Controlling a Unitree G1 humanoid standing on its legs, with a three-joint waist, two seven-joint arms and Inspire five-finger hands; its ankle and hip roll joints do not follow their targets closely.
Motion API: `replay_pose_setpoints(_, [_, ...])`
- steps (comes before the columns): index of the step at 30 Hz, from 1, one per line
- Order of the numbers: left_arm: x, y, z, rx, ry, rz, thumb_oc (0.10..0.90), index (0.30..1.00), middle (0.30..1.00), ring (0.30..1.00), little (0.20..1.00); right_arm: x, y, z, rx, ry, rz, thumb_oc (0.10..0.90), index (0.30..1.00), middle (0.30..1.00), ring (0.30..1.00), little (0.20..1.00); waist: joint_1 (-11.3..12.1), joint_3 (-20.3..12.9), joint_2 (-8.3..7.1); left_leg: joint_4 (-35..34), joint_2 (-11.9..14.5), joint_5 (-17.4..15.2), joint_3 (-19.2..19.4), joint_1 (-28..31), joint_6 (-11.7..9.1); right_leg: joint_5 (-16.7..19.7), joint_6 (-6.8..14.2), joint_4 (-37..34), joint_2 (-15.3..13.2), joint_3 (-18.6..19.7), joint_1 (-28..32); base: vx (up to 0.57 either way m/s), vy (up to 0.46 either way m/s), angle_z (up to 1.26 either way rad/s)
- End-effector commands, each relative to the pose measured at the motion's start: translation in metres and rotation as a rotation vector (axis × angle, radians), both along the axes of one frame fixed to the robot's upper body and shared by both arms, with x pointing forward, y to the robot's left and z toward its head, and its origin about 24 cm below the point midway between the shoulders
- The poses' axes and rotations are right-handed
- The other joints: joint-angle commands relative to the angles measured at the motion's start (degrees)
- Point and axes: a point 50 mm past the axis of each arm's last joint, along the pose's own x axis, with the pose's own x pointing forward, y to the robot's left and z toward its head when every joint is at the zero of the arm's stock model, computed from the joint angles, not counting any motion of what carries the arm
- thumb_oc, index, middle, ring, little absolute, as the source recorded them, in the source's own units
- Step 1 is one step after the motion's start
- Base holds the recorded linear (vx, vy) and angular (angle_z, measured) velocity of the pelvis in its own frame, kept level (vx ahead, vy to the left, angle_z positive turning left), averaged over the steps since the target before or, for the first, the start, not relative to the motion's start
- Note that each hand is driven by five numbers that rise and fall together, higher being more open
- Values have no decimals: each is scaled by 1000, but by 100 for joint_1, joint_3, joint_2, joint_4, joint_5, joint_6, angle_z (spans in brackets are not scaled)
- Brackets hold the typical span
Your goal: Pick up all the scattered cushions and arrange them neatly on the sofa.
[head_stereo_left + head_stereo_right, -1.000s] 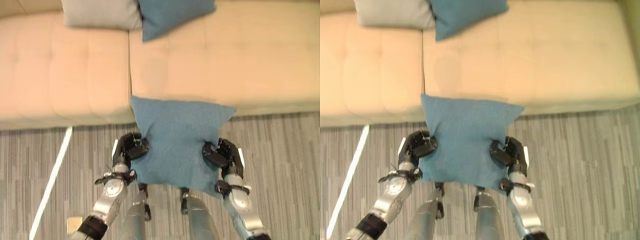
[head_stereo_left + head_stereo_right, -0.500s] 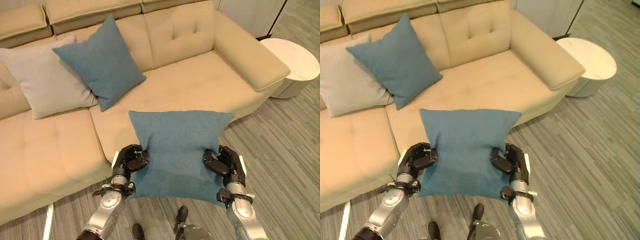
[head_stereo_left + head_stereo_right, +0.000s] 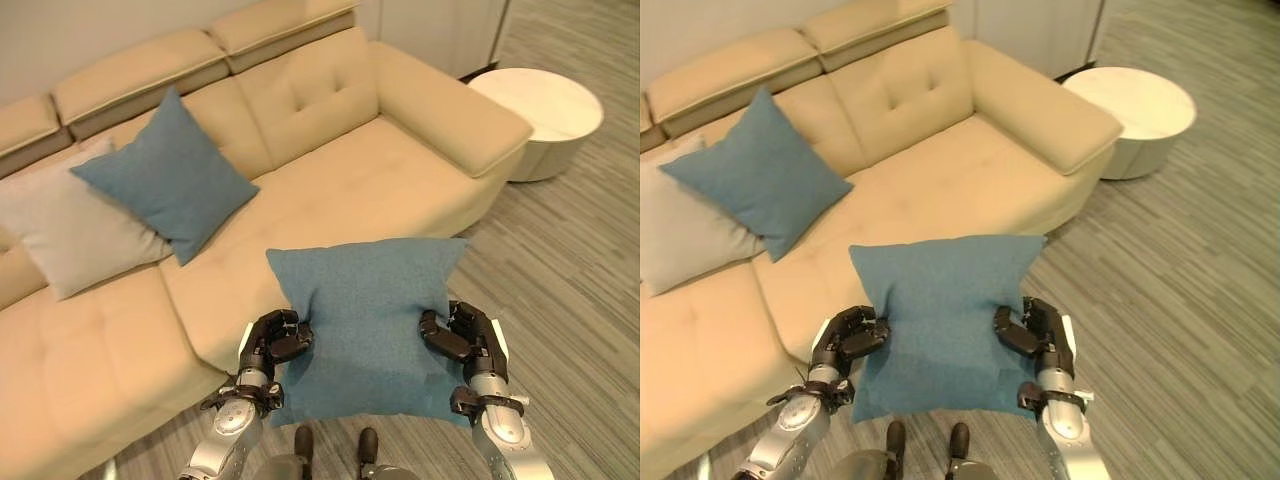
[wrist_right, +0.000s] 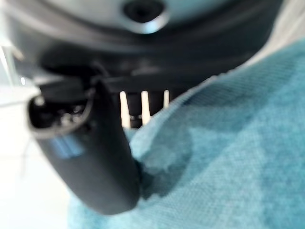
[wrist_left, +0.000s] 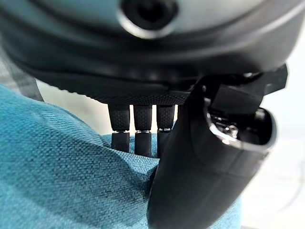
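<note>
I hold a blue cushion (image 3: 365,320) in the air in front of the beige sofa (image 3: 380,175), level with the seat's front edge. My left hand (image 3: 270,340) is shut on the cushion's left edge and my right hand (image 3: 465,340) is shut on its right edge. In the left wrist view the thumb (image 5: 200,167) presses into the blue cloth (image 5: 57,181). The right wrist view shows the same pinch on the cloth (image 4: 228,152). A second blue cushion (image 3: 165,175) and a grey cushion (image 3: 70,235) lean against the sofa's backrest at the left.
A round white side table (image 3: 540,110) stands on the striped grey floor (image 3: 570,270) beyond the sofa's right armrest (image 3: 450,100). The seat to the right of the leaning cushions is bare.
The camera has tilted up, so more of the sofa back and the side table show now. Both hands keep their hold on the blue cushion, which stays in front of the seat.
</note>
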Motion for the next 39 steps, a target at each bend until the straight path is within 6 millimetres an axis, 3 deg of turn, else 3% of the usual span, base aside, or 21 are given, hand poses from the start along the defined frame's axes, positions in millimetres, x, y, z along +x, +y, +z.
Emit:
replay_pose_setpoints(1, [32,-45,77,-102,-410,-203,400,300,300,300,300,28,41,74,28,-412,193,400,300,300,300,300,111,-384,47,-140,-34,208,142,261,-30,-754,731,209,247,11,788,219,89,-111])
replay_pose_setpoints(6, [32,-43,75,-86,-401,-206,400,300,300,300,300,28,48,71,25,-397,236,400,300,300,300,300,159,-568,106,-447,67,112,385,815,185,-992,884,707,172,115,837,195,85,-90])
replay_pose_setpoints(8, [30,-39,74,-74,-395,-206,400,300,300,300,300,28,52,70,35,-391,262,400,300,300,300,300,128,-468,108,-421,156,-28,511,1062,341,-820,1203,1800,75,29,379,123,36,-37])
replay_pose_setpoints(9, [30,-39,74,-74,-395,-206,400,300,300,300,300,28,52,70,35,-391,262,400,300,300,300,300,132,-469,103,-417,152,-30,517,1057,343,-833,1205,1828,69,35,361,10,10,-31])
replay_pose_setpoints(10, [30,-36,74,-72,-395,-189,400,300,300,300,300,30,58,69,57,-386,273,400,300,300,300,300,133,-348,153,-400,242,-130,637,1145,405,-527,1432,2405,-172,-301,-113,-12,1,-36])
replay_pose_setpoints(11, [30,-34,75,-80,-400,-189,400,300,300,300,300,30,58,68,66,-381,277,400,300,300,300,300,139,-335,168,-407,266,-159,664,1175,413,-543,1435,2450,-301,-461,-239,20,-13,-46])
replay_pose_setpoints(13, [30,-33,76,-87,-400,-184,400,300,300,300,300,30,60,67,70,-375,281,400,300,300,300,300,143,-328,188,-433,286,-209,683,1227,414,-578,1384,2338,-459,-646,-334,83,-46,-32])
replay_pose_setpoints(14, [28,-30,74,-99,-390,-177,400,300,300,300,300,30,58,66,63,-368,287,400,300,300,300,300,160,-351,209,-527,319,-321,722,1363,410,-556,1258,1841,-706,-887,-433,104,-67,-13])
replay_pose_setpoints(16, [27,-29,72,-98,-384,-175,400,300,300,300,300,31,57,66,57,-368,289,400,300,300,300,300,143,-357,188,-566,296,-382,704,1455,404,-448,1236,1516,-755,-897,-486,203,-123,-15])
replay_pose_setpoints(18, [28,-28,71,-104,-381,-164,400,300,300,300,300,31,54,67,57,-371,273,400,300,300,300,300,4,-288,174,-615,247,-504,540,1703,343,-82,1326,809,-792,-655,-794,259,-158,-17])
replay_pose_setpoints(21, [29,-30,72,-109,-392,-166,400,300,300,300,300,31,52,68,40,-377,273,400,300,300,300,300,-80,-339,89,-611,187,-717,426,1923,284,138,1342,464,-740,-486,-663,239,-208,40])
replay_pose_setpoints(23, [28,-35,72,-124,-393,-176,400,300,300,300,300,30,49,68,30,-376,264,400,300,300,300,300,-102,-419,90,-395,290,-856,363,1958,161,132,1270,349,-656,-497,-447,177,-176,47])
replay_pose_setpoints(24, [28,-35,73,-123,-393,-176,400,300,300,300,300,30,50,68,31,-377,264,400,300,300,300,300,-111,-429,75,-396,276,-836,356,1935,163,149,1270,337,-671,-501,-461,158,-263,34])
replay_pose_setpoints(27, [30,-40,74,-147,-394,-202,400,300,300,300,300,29,37,68,-3,-368,226,400,300,300,300,300,-118,-403,13,1002,492,-527,310,1279,-152,18,1034,140,-556,-685,12,83,-242,27])
replay_pose_setpoints(28, [31,-40,74,-147,-394,-203,400,300,300,300,300,29,37,68,-3,-369,225,400,300,300,300,300,-139,-411,26,1076,503,-554,281,1222,-158,22,1029,133,-546,-713,5,31,-206,67])
replay_pose_setpoints(29, [32,-40,75,-147,-399,-202,400,300,300,300,300,29,33,68,-9,-366,206,400,300,300,300,300,-112,-326,-15,1683,605,-320,441,897,-211,-62,898,47,-524,-829,216,63,-185,58])
replay_pose_setpoints(30, [32,-40,75,-152,-397,-204,400,300,300,300,300,28,31,67,-7,-358,199,400,300,300,300,300,-101,-315,-18,1787,646,-306,519,795,-190,-102,866,-8,-502,-889,315,118,-228,4])
replay_pose_setpoints(33, [31,-40,71,-150,-376,-201,400,300,300,300,300,28,31,66,-8,-355,194,400,300,300,300,300,-75,-325,-59,1394,624,-511,893,505,-63,-250,877,-104,-514,-1075,507,159,-112,31])
replay_pose_setpoints(35, [31,-40,69,-147,-367,-205,400,300,300,300,300,28,31,66,-14,-353,195,400,300,300,300,300,-78,-351,-64,1149,612,-474,1046,395,-16,-314,897,-125,-500,-1129,565,130,-54,27])
replay_pose_setpoints(39, [32,-41,68,-142,-355,-199,400,300,300,300,300,31,32,63,-21,-334,180,400,300,300,300,300,-22,-361,106,181,710,273,1715,82,-122,-618,868,-119,-215,-1298,834,205,-36,25])
